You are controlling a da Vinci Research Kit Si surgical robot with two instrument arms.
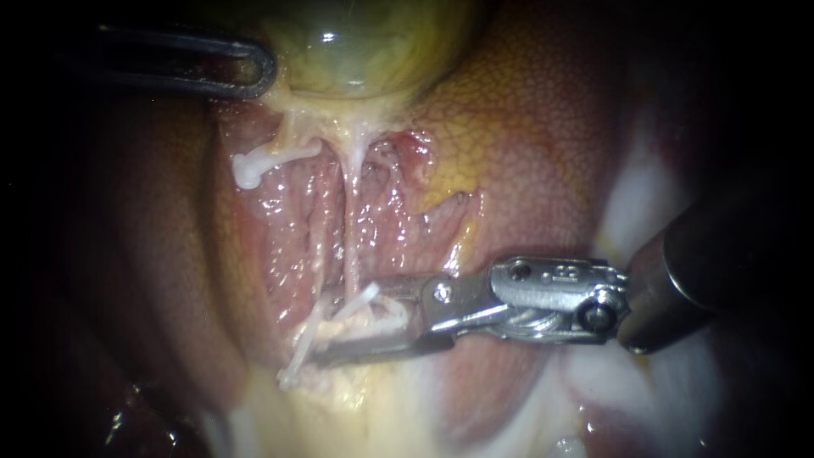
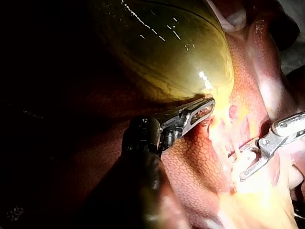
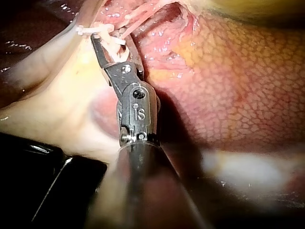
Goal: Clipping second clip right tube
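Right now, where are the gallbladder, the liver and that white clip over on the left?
gallbladder (image 1: 365,47): endoscope view, on its green-yellow wall.
liver (image 1: 526,153): endoscope view, on its mottled surface.
white clip (image 1: 248,172): endoscope view, on its rounded end.

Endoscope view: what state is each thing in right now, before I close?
Left instrument: jaws shut on the gallbladder.
Gallbladder: full, unbroken.
Right instrument: jaws apart, holding a white clip.
Right tube: whole, taut, running down between those jaws.
Left clip: closed on the end of the left tube.
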